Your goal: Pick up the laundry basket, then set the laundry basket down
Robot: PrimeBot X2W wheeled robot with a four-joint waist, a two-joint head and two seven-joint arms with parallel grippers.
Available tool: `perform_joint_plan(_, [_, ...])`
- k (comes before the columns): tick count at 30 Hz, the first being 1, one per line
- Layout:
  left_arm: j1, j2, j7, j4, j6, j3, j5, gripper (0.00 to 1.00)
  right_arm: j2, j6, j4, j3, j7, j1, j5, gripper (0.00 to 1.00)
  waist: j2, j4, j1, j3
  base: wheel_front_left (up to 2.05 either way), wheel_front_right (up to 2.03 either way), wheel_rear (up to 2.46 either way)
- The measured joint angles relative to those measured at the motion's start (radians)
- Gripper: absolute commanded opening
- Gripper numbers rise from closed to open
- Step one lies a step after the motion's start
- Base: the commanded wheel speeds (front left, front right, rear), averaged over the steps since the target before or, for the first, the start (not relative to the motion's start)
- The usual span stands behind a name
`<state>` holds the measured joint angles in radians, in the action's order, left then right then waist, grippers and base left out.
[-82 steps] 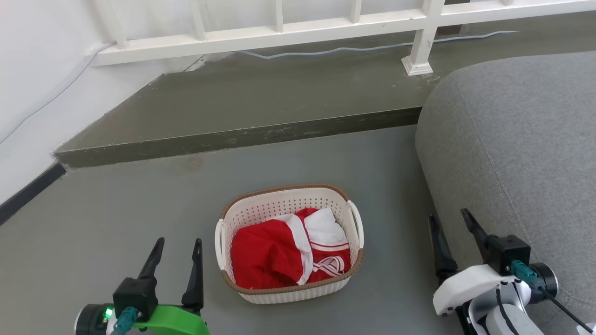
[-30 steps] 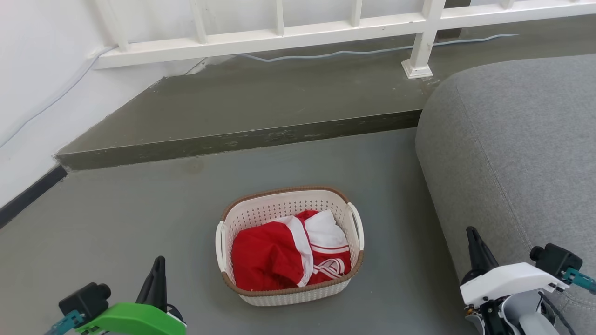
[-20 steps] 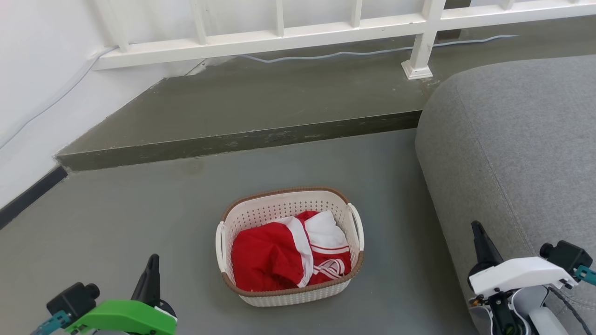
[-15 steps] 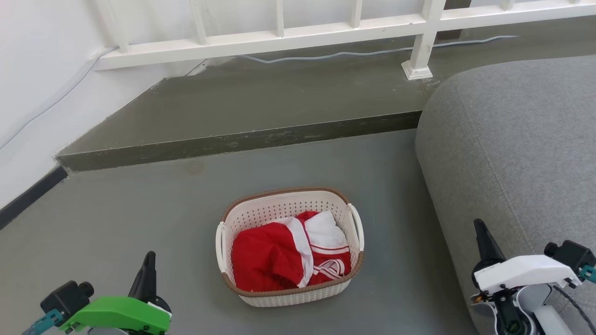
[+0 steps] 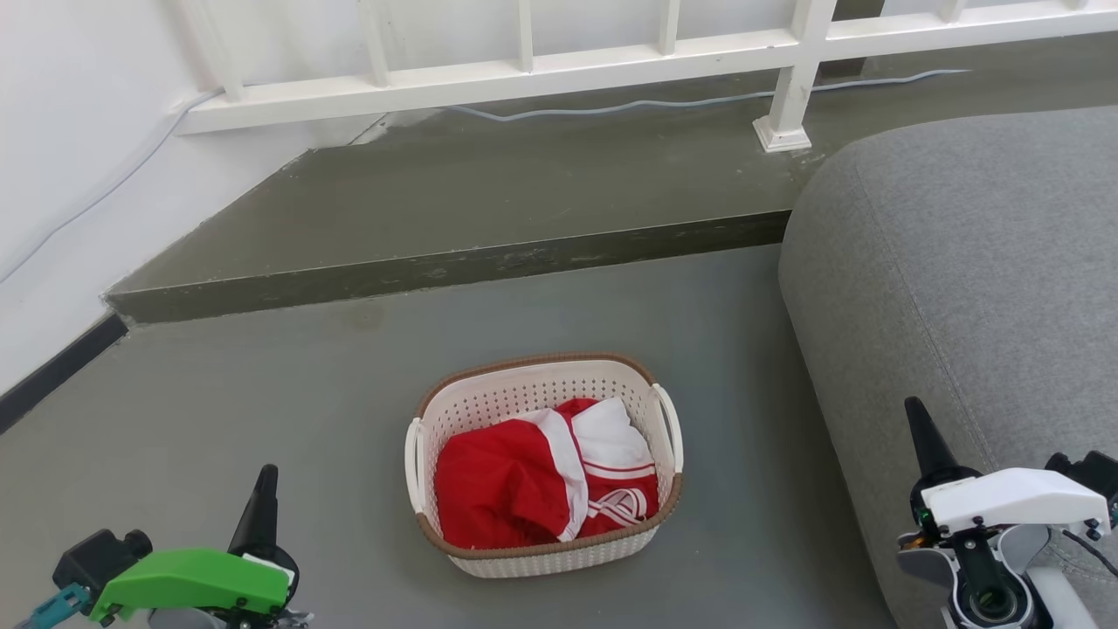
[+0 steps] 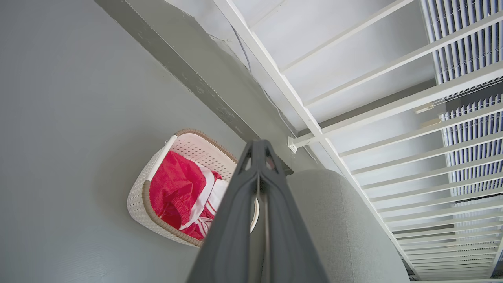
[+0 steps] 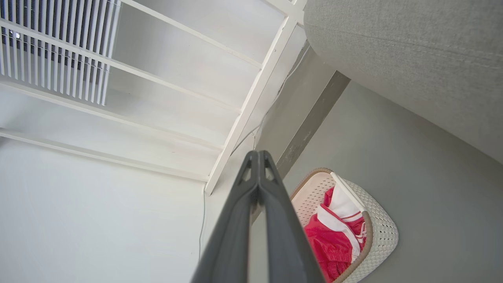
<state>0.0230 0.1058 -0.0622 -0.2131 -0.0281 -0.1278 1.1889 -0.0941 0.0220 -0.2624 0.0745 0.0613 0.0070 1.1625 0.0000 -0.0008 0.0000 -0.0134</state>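
The laundry basket (image 5: 527, 391) stands on the grey floor between my two arms, cream-white and perforated with a brown rim. Red-and-white clothing (image 5: 515, 480) lies inside it. My left gripper (image 5: 262, 489) sits at the lower left, well apart from the basket's left handle (image 5: 410, 463), turned on its side. The left wrist view shows its fingers (image 6: 257, 157) pressed together, with the basket (image 6: 137, 196) beyond them. My right gripper (image 5: 921, 432) is at the lower right, over the sofa's edge and far from the right handle (image 5: 672, 428). Its fingers (image 7: 257, 165) are shut too, holding nothing.
A grey sofa (image 5: 969, 253) bulges in on the right, close to my right arm. Behind the basket runs a raised step (image 5: 437, 262) with a white railing (image 5: 541, 74) and a cable on it. A white wall (image 5: 61, 157) bounds the left.
Both grippers were open with fingers upright 2.7 s ago; now they are rolled sideways and shut. Over the last second both arms drifted outward, away from the basket, which has not moved.
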Motion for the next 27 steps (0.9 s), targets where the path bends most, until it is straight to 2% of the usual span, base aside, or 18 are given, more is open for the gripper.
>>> perform_joint_plan(27, [-0.044,-0.006,0.072,-0.031,-0.061,0.087,0.333,0.0,0.002,0.065,-0.002,-0.093,-0.077,-0.039,0.349,0.0,0.0,0.001,0.0,0.007,0.0,0.0,0.0])
